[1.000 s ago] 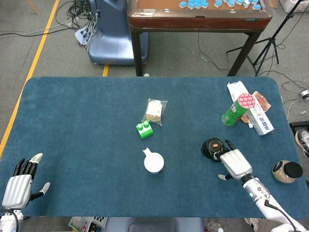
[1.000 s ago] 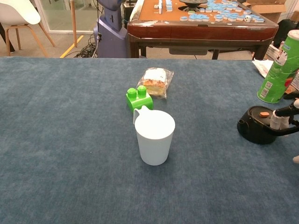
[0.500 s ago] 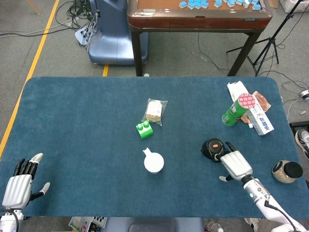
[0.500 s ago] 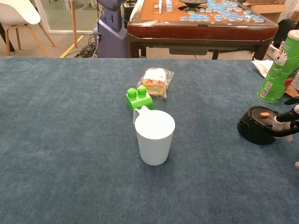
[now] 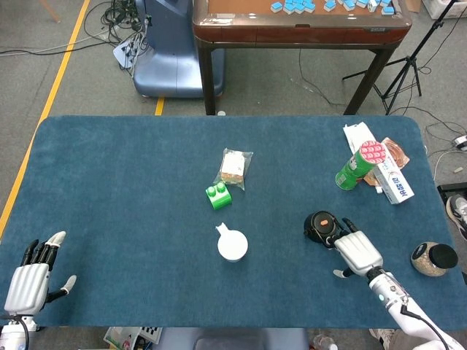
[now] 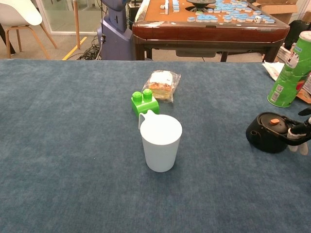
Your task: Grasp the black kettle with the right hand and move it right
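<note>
The black kettle stands on the blue table, toward its right side and fairly near me, its lid with the small orange button facing up. My right hand lies just right of it and slightly nearer. The dark fingers reach to the kettle's right side, where its handle is. From the head view I see the back of my hand, so I cannot tell from there how the fingers close.

The chest view shows the side the head view hides. There the kettle sits low and round at the right edge of the picture, and only the tips of my right hand enter the frame: dark fingers lie against the handle and a pale one hangs below it. They seem to wrap the handle, but the rest of the hand is cut off, so I cannot tell whether the hold is firm.

The head view alone shows my left hand, held above the near left corner of the table, fingers spread a little and holding nothing. It also shows a jar well to the right of my right hand.

Beyond the kettle and slightly to its right stands a green can, tilted. A white cup stands well to the left, and beyond it are a green block and a wrapped snack.
</note>
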Controlling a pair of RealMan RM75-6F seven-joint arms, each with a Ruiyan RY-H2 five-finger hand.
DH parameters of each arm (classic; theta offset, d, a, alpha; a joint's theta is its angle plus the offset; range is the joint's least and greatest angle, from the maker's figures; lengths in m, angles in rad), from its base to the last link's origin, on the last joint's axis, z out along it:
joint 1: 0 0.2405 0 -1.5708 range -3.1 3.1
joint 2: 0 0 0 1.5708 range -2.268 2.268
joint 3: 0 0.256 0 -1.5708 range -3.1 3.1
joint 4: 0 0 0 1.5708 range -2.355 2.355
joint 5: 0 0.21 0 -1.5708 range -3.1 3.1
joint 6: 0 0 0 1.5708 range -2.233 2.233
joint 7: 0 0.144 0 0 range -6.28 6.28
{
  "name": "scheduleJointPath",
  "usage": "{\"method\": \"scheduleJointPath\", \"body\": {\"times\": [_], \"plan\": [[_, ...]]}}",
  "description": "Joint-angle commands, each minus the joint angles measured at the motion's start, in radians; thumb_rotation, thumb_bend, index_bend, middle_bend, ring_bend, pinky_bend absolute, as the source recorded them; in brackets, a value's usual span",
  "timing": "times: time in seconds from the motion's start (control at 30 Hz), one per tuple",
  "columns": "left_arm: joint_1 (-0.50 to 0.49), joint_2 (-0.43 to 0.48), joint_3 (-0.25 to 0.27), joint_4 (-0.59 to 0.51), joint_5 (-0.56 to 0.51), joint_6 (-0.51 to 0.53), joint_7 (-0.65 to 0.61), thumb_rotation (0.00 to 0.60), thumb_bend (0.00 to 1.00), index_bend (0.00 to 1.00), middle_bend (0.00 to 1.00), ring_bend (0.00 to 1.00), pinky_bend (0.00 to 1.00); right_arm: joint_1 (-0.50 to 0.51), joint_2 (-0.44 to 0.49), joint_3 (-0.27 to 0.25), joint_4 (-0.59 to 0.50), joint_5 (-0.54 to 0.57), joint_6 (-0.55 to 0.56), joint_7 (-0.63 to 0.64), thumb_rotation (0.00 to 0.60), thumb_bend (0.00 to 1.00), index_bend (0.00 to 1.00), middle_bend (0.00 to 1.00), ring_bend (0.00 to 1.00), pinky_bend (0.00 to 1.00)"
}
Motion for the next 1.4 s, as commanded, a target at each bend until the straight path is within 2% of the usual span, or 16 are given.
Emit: {"method": "scheduleJointPath", "body": {"times": [0.03,0.4,0.5,0.77,0.93,1.1,1.4], "plan": [[0.001,-0.001,0.001,0.003,0.0,0.001,-0.002,0.6,0.25,0.05,0.09,0.11,0.01,-0.001,-0.002,-0.003,0.004,-0.001,-0.003,-0.001,0.57,0.04,0.41,0.45,0.33,0.03],[0.0,0.0,0.001,-0.002,-0.001,-0.003,0.002,0.6,0.25,0.05,0.09,0.11,0.01,-0.003,-0.011,-0.005,0.013,0.002,-0.009,-0.003,0.57,0.04,0.46,0.5,0.36,0.03],[0.002,-0.001,0.002,0.001,0.0,0.0,0.0,0.6,0.25,0.05,0.09,0.11,0.01,-0.003,-0.02,0.002,0.02,-0.001,-0.001,0.003,0.584,0.04,0.52,0.55,0.41,0.03],[0.001,0.003,0.0,-0.006,-0.002,0.0,0.005,0.6,0.25,0.05,0.09,0.11,0.01,0.025,-0.039,0.044,0.038,-0.007,-0.003,0.048,0.6,0.04,0.77,0.77,0.63,0.03],[0.003,0.002,0.002,-0.003,-0.003,0.0,0.006,0.6,0.25,0.05,0.09,0.11,0.01,0.049,-0.05,0.064,0.059,0.0,-0.029,0.091,0.6,0.04,0.86,0.86,0.73,0.03],[0.003,0.004,0.001,-0.007,-0.004,-0.001,0.008,0.6,0.25,0.05,0.09,0.11,0.01,0.067,-0.06,0.077,0.074,-0.001,-0.047,0.129,0.6,0.04,0.9,0.91,0.78,0.04],[0.002,0.006,0.002,-0.012,-0.006,-0.006,0.013,0.6,0.25,0.05,0.09,0.11,0.01,0.102,-0.053,0.095,0.098,-0.013,-0.076,0.193,0.6,0.01,0.95,0.97,0.84,0.11]]}}
